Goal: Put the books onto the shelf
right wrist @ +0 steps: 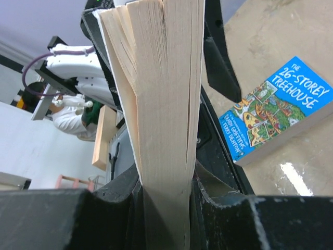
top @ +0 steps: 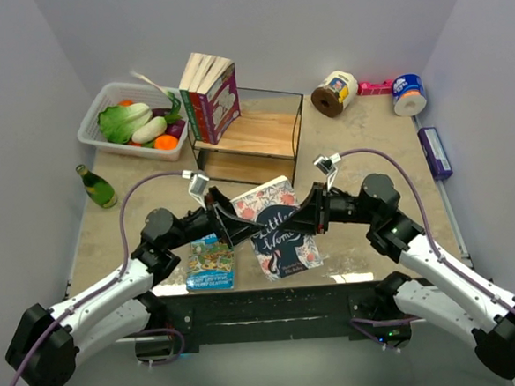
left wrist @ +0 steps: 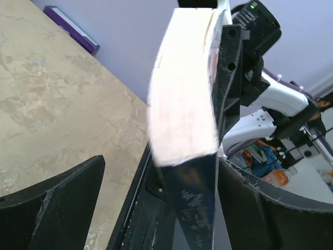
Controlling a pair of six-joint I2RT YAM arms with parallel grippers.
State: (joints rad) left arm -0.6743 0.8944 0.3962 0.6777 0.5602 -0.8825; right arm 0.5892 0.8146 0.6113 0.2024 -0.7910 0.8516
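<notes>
Closest to the lens on the right wrist is the right hand [right wrist: 166, 219]. It's clamped shut on the navy-and-white "Little Women" paperback [right wrist: 166, 104], across both covers, w/ the cream page edges facing the camera. The pages fan apart a bit above the grip, so the pinch isn't holding the whole block tight.

Opposite, the left hand [left wrist: 161, 198] stands wide open around the book's other end. One jaw is well clear and the other is just beside the cover; touching or not, can't tell. It grips nothing. So the book hangs tilted btw the two hands, near the front of the tabletop [top: 369, 141], and looks to be carried by the right alone.

Handling, my guess: light, thin and floppy, the glossy cover prob. slick, and the pages will splay if pinched at an edge. Best hold is across the covers close to the spine, deep in the hand, so it stays shut and doesn't sag.

Further out, the blue cartoon "Treehouse" paperback [top: 209, 263] lies flat on the tabletop, just left of the held one. Beyond that is the black-metal-frame shelf w/ light wooden boards [top: 262, 135]. Three paperbacks (green, red, purple covers) [top: 208, 99] stand leaning at its left end, w/ room to their right.
</notes>
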